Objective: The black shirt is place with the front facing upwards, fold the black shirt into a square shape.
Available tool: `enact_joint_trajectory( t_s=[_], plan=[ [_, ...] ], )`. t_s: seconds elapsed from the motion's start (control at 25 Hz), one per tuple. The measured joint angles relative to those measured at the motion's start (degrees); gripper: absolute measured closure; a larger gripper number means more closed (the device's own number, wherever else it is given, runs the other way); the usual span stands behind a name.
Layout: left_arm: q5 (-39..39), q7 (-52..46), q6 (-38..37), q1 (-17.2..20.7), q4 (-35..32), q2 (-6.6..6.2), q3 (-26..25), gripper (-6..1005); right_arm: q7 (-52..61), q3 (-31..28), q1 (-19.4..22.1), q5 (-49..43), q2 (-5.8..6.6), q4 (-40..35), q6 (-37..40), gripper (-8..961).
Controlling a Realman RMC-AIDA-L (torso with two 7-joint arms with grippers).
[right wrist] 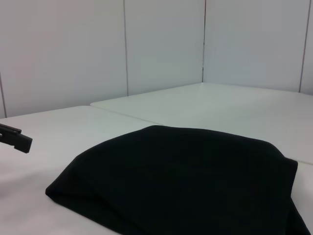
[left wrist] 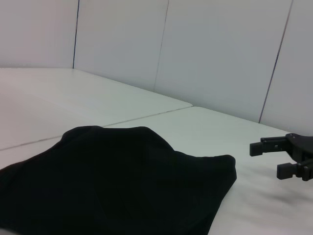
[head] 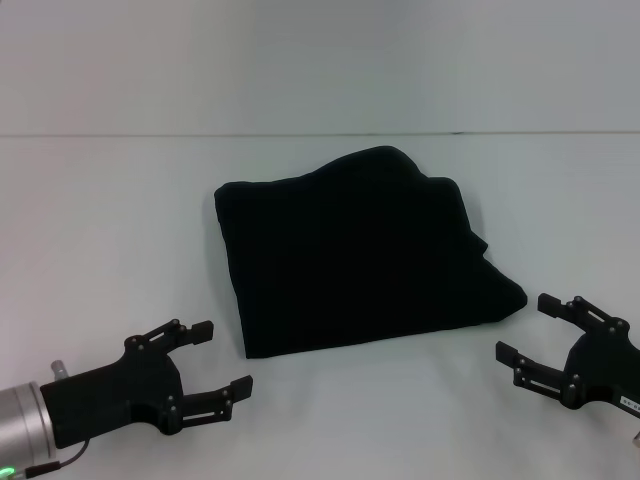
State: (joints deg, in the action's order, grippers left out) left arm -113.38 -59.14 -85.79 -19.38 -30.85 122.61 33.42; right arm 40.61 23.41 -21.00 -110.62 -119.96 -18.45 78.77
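Note:
The black shirt (head: 360, 255) lies folded into a rough square in the middle of the white table (head: 100, 220). No letters or label show on it. It also shows in the left wrist view (left wrist: 112, 181) and in the right wrist view (right wrist: 186, 176). My left gripper (head: 222, 358) is open and empty, low at the front left, a little short of the shirt's near left corner. My right gripper (head: 528, 328) is open and empty at the front right, just off the shirt's right corner. The left wrist view shows the right gripper (left wrist: 266, 159) beyond the shirt.
A seam between table panels (head: 320, 134) runs across behind the shirt. White wall panels (left wrist: 220, 54) stand behind the table. A black fingertip of the left gripper (right wrist: 14, 138) shows at the edge of the right wrist view.

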Motion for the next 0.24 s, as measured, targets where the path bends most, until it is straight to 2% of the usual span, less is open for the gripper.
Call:
enact_joint_trajectory(
  t_s=[0.24],
  plan=[
    [0.0, 0.0, -0.1, 0.0, 0.0, -0.04, 0.1, 63, 0.0, -0.1, 0.0, 0.0, 0.0, 0.0, 0.1, 37]
  ],
)
